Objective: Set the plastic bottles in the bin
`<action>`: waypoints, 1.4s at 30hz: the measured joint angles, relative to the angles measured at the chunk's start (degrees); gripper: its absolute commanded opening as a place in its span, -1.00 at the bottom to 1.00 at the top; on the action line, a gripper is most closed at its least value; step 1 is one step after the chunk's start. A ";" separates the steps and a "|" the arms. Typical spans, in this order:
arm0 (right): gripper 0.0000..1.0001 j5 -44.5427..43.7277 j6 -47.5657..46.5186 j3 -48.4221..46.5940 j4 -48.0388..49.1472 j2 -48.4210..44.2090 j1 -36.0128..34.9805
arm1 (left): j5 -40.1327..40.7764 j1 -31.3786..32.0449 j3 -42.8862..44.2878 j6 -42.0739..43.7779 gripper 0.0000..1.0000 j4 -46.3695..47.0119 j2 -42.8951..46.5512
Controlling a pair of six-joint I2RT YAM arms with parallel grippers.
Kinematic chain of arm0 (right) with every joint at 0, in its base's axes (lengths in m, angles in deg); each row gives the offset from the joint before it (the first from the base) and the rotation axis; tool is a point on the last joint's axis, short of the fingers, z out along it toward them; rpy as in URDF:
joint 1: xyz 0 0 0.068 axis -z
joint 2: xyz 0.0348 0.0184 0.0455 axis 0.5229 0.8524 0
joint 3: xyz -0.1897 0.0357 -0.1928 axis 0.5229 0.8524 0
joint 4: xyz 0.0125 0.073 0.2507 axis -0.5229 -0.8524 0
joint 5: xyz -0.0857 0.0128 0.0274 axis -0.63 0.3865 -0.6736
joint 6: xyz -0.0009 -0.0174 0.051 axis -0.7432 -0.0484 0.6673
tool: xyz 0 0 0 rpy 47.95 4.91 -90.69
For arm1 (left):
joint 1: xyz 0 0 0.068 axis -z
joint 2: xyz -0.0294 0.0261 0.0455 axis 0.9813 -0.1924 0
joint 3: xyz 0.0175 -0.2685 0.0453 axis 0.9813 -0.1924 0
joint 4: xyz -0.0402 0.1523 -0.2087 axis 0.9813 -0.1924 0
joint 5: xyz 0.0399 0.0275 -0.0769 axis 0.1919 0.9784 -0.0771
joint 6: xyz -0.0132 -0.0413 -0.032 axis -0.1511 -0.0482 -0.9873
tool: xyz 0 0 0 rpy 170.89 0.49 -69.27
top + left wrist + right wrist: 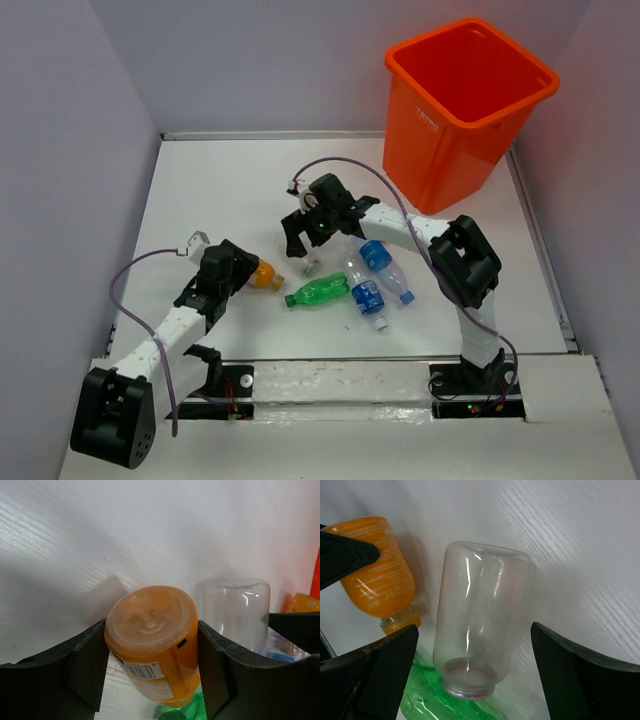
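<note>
My left gripper (240, 272) is shut on an orange bottle (263, 274), its base facing the left wrist camera (152, 640) with both fingers pressed to its sides. My right gripper (303, 252) is open and straddles a plain clear bottle (480, 615) lying on the table, with gaps on both sides. A green bottle (318, 291) lies just beyond the clear bottle's mouth (435, 705). Two clear bottles with blue labels (367, 291) (385, 268) lie beside it. The orange bin (460, 110) stands at the far right, empty as far as I can see.
White walls close in the table (220, 190) on the left, back and right. The right arm (465, 260) arches over the blue-labelled bottles. A second orange shape (304, 602) shows at the right edge of the left wrist view.
</note>
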 measured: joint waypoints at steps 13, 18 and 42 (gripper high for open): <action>0.00 -6.29 0.90 -10.97 -2.69 8.83 -1.77 | 1.38 0.00 1.66 3.61 -0.03 -3.08 10.56; -0.03 -11.91 0.07 -15.52 -3.87 6.29 -1.68 | 1.14 0.00 3.41 4.52 -0.03 -4.50 11.87; 0.99 -28.68 -8.35 -48.06 0.81 -4.55 35.21 | -2.99 1.42 34.56 13.60 -0.03 -7.32 3.50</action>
